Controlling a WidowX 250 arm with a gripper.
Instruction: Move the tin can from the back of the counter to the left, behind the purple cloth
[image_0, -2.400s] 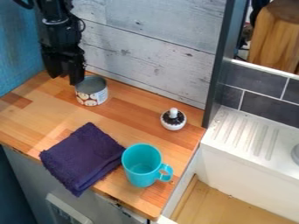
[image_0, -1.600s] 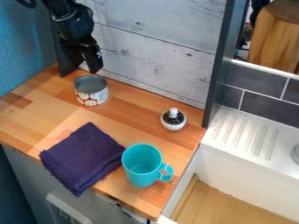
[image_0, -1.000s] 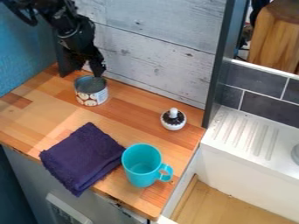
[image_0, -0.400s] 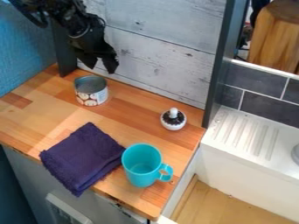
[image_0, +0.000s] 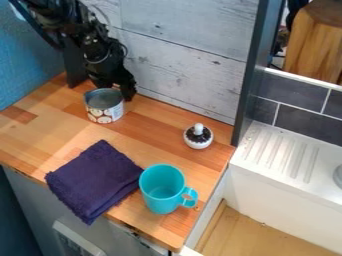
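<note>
Pincer (image_0: 115, 92) released, tips apart, low at the can's far rim, one tip by the rim's right side. Can't tell if it touches. Open can (image_0: 105, 111) upright on the worktop (image_0: 150, 135), toward the back left, patterned label on its side. Purple cloth (image_0: 95, 180) folded near the front edge, turquoise mug (image_0: 162, 192) upright just right of it, handle to the right. Small white pot (image_0: 198, 142), dark top and white knob, sits behind the mug.
</note>
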